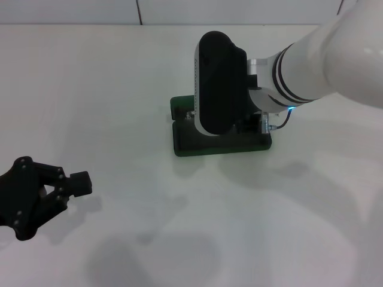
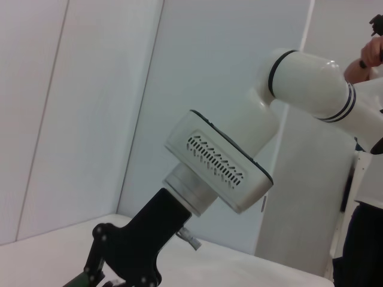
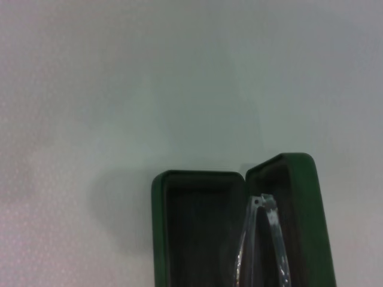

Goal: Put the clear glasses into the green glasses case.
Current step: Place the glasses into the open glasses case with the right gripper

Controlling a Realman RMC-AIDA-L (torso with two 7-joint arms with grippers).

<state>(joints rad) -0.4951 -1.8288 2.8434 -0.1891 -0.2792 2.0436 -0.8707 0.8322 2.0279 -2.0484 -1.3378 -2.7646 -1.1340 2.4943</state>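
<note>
The green glasses case (image 1: 197, 146) lies open near the middle of the white table. In the right wrist view its two dark-lined halves (image 3: 191, 233) sit side by side. My right arm reaches over it, and its wrist housing hides most of the case in the head view. The clear glasses (image 3: 270, 236) hang folded just above the case, over the wall between the two halves, with my right gripper (image 2: 122, 266) shut on them. My left gripper (image 1: 81, 183) rests shut and empty at the table's near left, far from the case.
The white table (image 1: 119, 89) is bare around the case. A white wall rises behind it. A person (image 2: 368, 54) stands behind the right arm in the left wrist view.
</note>
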